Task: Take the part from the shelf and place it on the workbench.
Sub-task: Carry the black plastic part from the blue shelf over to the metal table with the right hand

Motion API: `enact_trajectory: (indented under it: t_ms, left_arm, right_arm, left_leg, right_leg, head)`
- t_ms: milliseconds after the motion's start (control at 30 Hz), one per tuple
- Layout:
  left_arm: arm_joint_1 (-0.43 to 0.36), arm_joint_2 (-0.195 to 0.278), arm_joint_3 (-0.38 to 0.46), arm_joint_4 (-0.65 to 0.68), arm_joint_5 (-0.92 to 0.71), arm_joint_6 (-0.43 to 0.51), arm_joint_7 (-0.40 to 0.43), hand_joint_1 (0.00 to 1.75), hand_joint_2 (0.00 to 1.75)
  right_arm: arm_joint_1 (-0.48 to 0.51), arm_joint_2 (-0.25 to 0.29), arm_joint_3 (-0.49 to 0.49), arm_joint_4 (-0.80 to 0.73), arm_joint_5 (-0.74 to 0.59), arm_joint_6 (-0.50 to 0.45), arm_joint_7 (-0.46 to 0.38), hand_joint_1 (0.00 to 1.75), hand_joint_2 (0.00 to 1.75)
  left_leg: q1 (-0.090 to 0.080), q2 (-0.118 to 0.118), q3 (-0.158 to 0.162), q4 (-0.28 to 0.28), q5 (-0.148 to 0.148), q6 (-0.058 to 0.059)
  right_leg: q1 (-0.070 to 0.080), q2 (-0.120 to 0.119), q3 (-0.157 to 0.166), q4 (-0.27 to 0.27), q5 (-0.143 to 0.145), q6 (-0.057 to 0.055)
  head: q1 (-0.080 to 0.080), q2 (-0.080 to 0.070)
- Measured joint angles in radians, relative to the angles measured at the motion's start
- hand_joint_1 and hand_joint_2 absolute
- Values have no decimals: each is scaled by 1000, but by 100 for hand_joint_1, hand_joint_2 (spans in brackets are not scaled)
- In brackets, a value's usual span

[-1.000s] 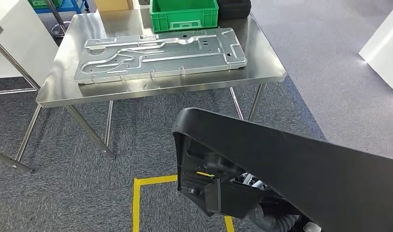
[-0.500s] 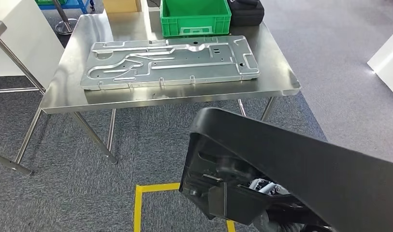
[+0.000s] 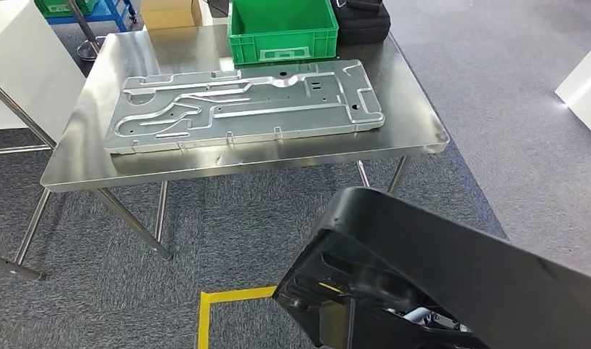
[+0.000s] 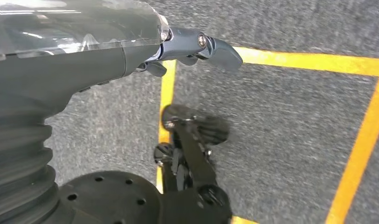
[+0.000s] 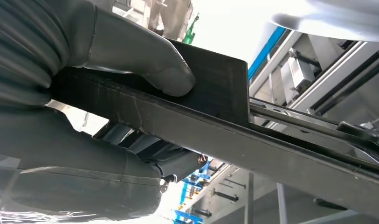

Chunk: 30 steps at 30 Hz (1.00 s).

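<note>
The part (image 3: 459, 283) is a long black plastic moulding with ribs on its underside, filling the lower right of the head view, over the carpet and short of the table. My right hand (image 5: 131, 65) grips it, the thumb pressed on its flat face (image 5: 215, 93) and the fingers under it. The workbench (image 3: 416, 116) is a steel table ahead, carrying a large pressed metal plate (image 3: 241, 109). My left hand (image 4: 94, 60) hangs over the carpet with nothing in it, a finger (image 4: 215, 46) sticking out.
A green crate (image 3: 281, 29) and a black case (image 3: 361, 18) stand at the table's far edge. Yellow floor tape (image 3: 227, 297) marks the carpet below the part. A white table (image 3: 16, 65) stands to the left, a white block (image 3: 583, 83) to the right.
The whole picture has shifted: the camera has moved and the table looks slightly nearer. The held black part sits lower and further right in the head view.
</note>
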Motion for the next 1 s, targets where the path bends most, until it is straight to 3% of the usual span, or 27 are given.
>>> enact_trajectory:
  t_ms: [67,200,267,333,367,400,467,533,633,733,767,833,867,900,933,1000]
  left_arm:
    - [0,0,0,0,-2,0,-2,0,175]
    - [1,1,0,0,-6,-1,-7,0,175]
    - [-1,1,0,0,-10,-2,-10,0,175]
    - [-1,1,0,0,-15,-5,-12,0,175]
    - [-1,2,0,0,-17,-7,-13,0,175]
    - [-1,2,0,0,-19,-8,-13,0,175]
    - [-1,3,0,0,-22,-11,-14,0,175]
    - [-2,2,0,0,-24,-12,-14,0,175]
    - [-5,3,0,0,-25,-15,-15,0,175]
    - [-11,8,0,-2,-27,-17,-13,0,175]
    - [-13,10,0,-2,-29,-17,-13,0,175]
    - [-14,12,0,-2,-32,-19,-11,0,175]
    - [-13,13,0,-2,-32,-19,-10,0,175]
    - [-12,15,0,-2,-33,-19,-9,0,175]
    - [-11,16,0,-2,-34,-19,-8,0,175]
    - [-11,18,0,-2,-34,-19,-8,0,175]
  right_arm:
    - [0,0,2,-2,1,-6,0,175,175]
    - [-3,-3,11,-6,10,-22,1,175,175]
    - [-7,-5,17,-9,13,-31,0,175,175]
    - [-12,-7,20,-9,13,-37,0,175,175]
    - [-14,-9,21,-9,13,-38,0,175,175]
    - [-17,-11,22,-9,13,-38,0,175,175]
    - [-23,-14,22,-9,13,-38,0,175,175]
    - [-31,-16,23,-9,13,-36,0,175,175]
    - [-43,-17,23,-11,7,-26,0,175,175]
    - [-56,-17,22,-11,-3,-6,0,175,175]
    - [-62,-17,22,-11,-7,1,0,175,175]
    - [-71,-17,19,-11,-14,14,0,175,175]
    - [-74,-17,17,-11,-16,20,1,175,175]
    - [-77,-17,15,-10,-17,25,1,175,175]
    - [-80,-17,12,-10,-19,30,1,175,175]
    - [-88,-17,8,-9,-23,38,1,175,175]
  left_leg:
    - [-6,2,16,-55,18,8]
    - [-3,1,32,-71,25,30]
    - [-1,1,45,-79,21,42]
    - [-4,0,55,-79,11,47]
    - [-5,-1,61,-79,5,48]
    - [-7,-2,70,-79,-2,48]
    - [-9,-5,92,-79,-18,45]
    - [-12,-7,106,-81,-32,37]
    - [-10,-6,110,-89,-41,21]
    - [-10,-3,104,-56,-67,4]
    - [-9,-2,80,-7,-89,-1]
    - [-4,-2,-8,140,-140,-9]
    - [-1,-2,-48,194,-147,-13]
    - [1,-2,-73,216,-132,-15]
    - [3,-1,-73,187,-92,-17]
    - [5,0,-27,50,7,-15]
  right_leg:
    - [1,0,4,1,-10,11]
    - [2,0,4,22,-36,34]
    - [-1,0,-47,122,-82,39]
    - [-2,0,-131,253,-121,43]
    - [-3,0,-161,285,-115,44]
    - [-2,0,-172,279,-88,43]
    - [1,0,-138,164,7,33]
    - [9,0,-93,53,59,18]
    - [16,1,-76,14,53,5]
    - [5,0,-52,-11,50,-4]
    - [3,-2,-43,-16,47,-7]
    - [2,-3,-32,-18,37,-10]
    - [2,-3,-25,-18,31,-10]
    - [2,-3,-16,-18,24,-9]
    - [1,-2,-5,-17,16,-7]
    - [0,-1,21,-18,-3,0]
  head:
    - [-1,0]
    - [0,0]
    - [3,0]
    - [4,0]
    - [3,0]
    - [3,0]
    - [4,0]
    - [2,0]
    - [0,0]
    - [-2,0]
    - [-3,0]
    - [-5,0]
    - [-5,0]
    - [-5,0]
    - [-5,0]
    - [-5,0]
